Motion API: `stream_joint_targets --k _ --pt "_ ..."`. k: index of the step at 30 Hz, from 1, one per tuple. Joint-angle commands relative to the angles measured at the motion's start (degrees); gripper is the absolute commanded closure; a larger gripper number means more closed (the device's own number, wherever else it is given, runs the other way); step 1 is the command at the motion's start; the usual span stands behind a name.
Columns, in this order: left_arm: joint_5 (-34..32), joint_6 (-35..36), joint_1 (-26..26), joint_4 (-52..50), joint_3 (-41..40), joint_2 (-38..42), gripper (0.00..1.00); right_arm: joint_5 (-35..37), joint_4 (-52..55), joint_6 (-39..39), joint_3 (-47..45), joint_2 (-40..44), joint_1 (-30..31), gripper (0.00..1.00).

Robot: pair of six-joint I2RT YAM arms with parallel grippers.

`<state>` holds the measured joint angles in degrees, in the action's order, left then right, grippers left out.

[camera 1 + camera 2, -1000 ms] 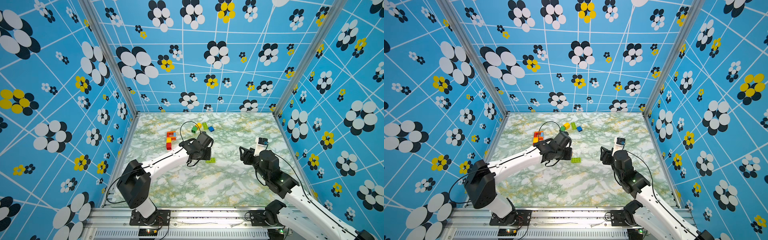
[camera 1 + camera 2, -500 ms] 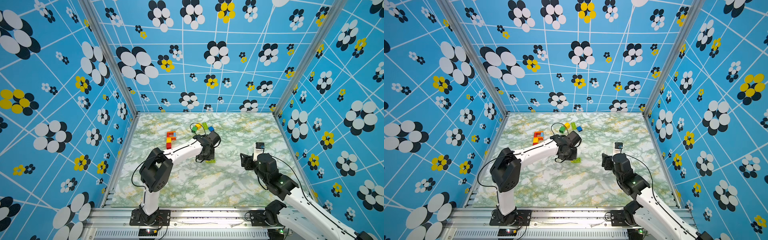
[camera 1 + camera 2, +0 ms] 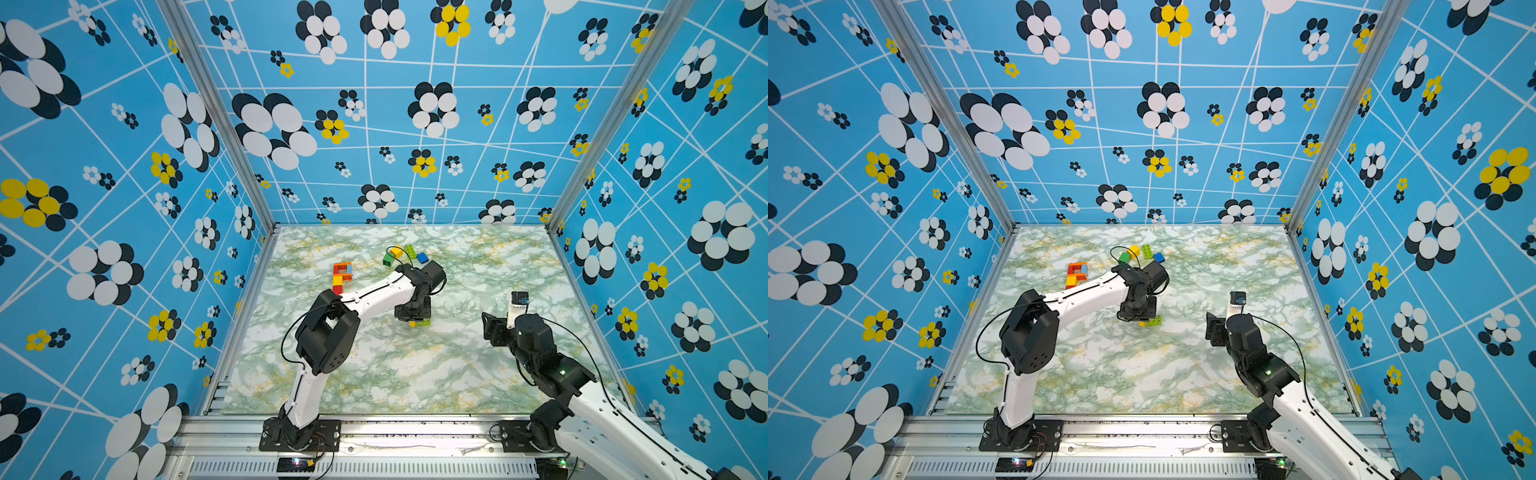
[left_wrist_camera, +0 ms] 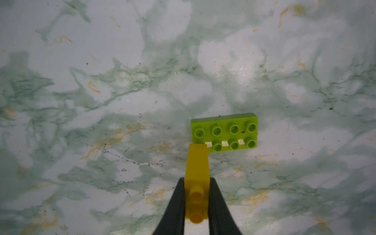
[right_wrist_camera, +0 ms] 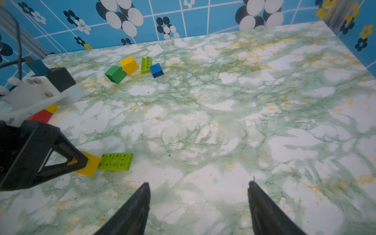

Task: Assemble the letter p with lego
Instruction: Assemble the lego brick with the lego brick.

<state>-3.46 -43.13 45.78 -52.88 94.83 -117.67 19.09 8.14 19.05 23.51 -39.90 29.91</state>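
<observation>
Near the middle of the marbled bench (image 3: pixel 457 374), the left hand (image 4: pixel 197 183) is clenched on a yellow brick (image 4: pixel 197 162), held side-on with its studs facing the wrist camera and its far end touching a corner of the lime oblong brick (image 4: pixel 224 132) lying flat, studs up. To my eye the step in hand is bringing the yellow brick away or setting it against the lime one; which is unclear. To do it well, the arm should keep the brick square between the fingers (image 4: pixel 177 203), move it cleanly so the lime brick is not dragged, and stay clear of the partly built letter (image 3: pixel 343 276) of orange, red, yellow and light blue pieces near the left wall. The right hand (image 5: pixel 198 189) hovers released and empty over bare bench, well apart from the bricks. Four loose bricks, green (image 5: pixel 115 74), yellow (image 5: pixel 128 65), lime (image 5: pixel 146 64) and blue (image 5: pixel 156 70), sit clustered toward the back. The surface is glossy green-veined marble print, likely slippery under small bricks; blue flower-patterned walls (image 3: pixel 374 124) enclose three sides.
</observation>
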Motion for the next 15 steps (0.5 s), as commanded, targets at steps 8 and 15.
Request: stream_joint_targets --k 8,15 --pt "-1.63 -4.60 0.11 -4.06 5.00 -4.17 1.00 -0.01 -2.43 0.47 -1.18 0.19 -0.29 0.23" --pt "-3.46 -6.37 0.02 -4.52 5.73 -4.99 1.00 -0.55 -2.34 0.45 -1.09 0.08 -0.29 0.22"
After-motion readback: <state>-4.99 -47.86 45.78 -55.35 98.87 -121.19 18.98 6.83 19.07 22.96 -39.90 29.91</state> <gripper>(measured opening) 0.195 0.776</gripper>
